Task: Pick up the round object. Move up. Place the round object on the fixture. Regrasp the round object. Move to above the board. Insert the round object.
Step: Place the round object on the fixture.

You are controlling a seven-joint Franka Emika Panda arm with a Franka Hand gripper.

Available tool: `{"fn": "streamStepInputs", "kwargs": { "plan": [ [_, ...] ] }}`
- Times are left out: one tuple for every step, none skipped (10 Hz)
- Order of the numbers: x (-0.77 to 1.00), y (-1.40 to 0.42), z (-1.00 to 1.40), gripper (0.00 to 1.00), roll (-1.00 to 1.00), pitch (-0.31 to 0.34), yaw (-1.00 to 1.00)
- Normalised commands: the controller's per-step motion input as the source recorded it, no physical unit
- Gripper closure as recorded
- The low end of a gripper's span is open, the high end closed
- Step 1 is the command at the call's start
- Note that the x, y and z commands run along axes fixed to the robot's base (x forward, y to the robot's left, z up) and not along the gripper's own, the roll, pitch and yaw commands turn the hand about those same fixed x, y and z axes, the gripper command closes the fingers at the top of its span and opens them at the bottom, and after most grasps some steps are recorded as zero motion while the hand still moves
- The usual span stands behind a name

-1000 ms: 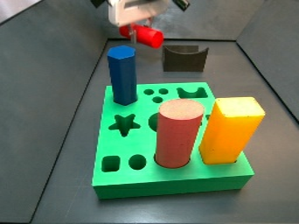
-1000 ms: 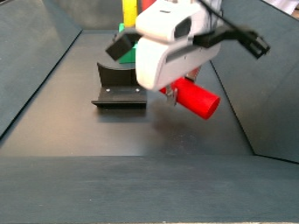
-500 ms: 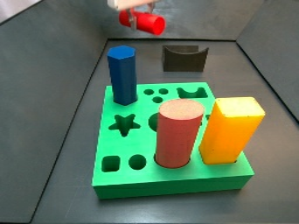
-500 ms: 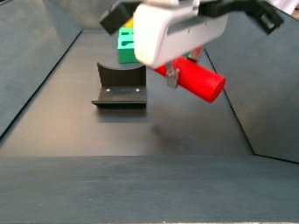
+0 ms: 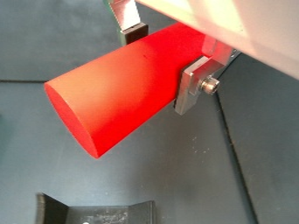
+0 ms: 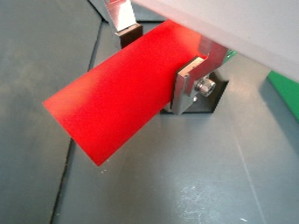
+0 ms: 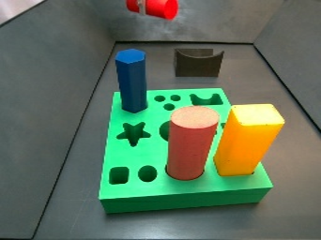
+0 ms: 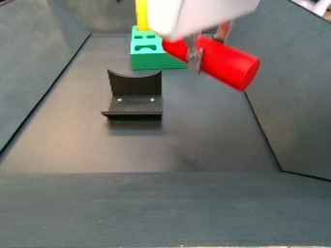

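- Board (image 7: 189,150): green slab, sits on the dark floor of the enclosure, nearer the camera than the fixture in a side view. It carries a blue hexagonal peg (image 7: 130,80), a salmon-pink cylinder (image 7: 191,142) and a yellow block (image 7: 249,139). Star and small round holes are open. No shift from the frames a second ago.
- Fixture (image 8: 134,95): dark bracket with curved notch, seat empty, standing on the floor between the board and the near end in a side view. Unmoved over the last second.
- Pincer (image 8: 195,53): has risen steadily over the last second. It now sits well above the fixture and off to one side of it; its body is cropped by the frame edge in both side views.
- Pincer state: clenched on the round object. In both wrist views, silver finger plates (image 5: 195,84) press opposite sides of the red cylinder.
- Round object (image 5: 133,86): glossy red cylinder, held lying roughly horizontal, gripped near the middle with both ends sticking out. It is airborne, clear of the floor. In a side view (image 7: 154,7) it is at the top edge, higher than the fixture.
- Judgement: pick-up is done and the move up looks nearly complete.
- Next step: travel over to the fixture and lower the cylinder into the notch.
- Risk: the overhanging ends could tilt in the grip when it is seated.
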Motion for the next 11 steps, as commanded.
{"fn": "streamStepInputs", "kwargs": {
  "plan": [
    [-0.01,0.00,0.50,1.00,0.10,0.078,0.03],
    [0.00,0.00,0.36,1.00,0.10,0.088,0.03],
    [1.00,-1.00,0.28,1.00,-0.06,-0.014,-1.00],
    [1.00,-1.00,0.22,1.00,-0.06,-0.010,-1.00],
    [1.00,-0.88,0.15,1.00,-0.07,0.006,-1.00],
    [1.00,-0.73,0.14,1.00,-0.07,0.017,-1.00],
    [1.00,-0.49,0.10,1.00,-0.08,0.040,-1.00],
    [1.00,-0.39,0.08,1.00,-0.09,0.053,-1.00],
    [0.88,-0.22,0.04,1.00,-0.10,0.082,-1.00],
    [0.80,-0.12,0.03,1.00,-0.12,0.108,-1.00],
    [0.68,-0.04,0.02,1.00,-0.15,0.158,-1.00]
  ]
}}
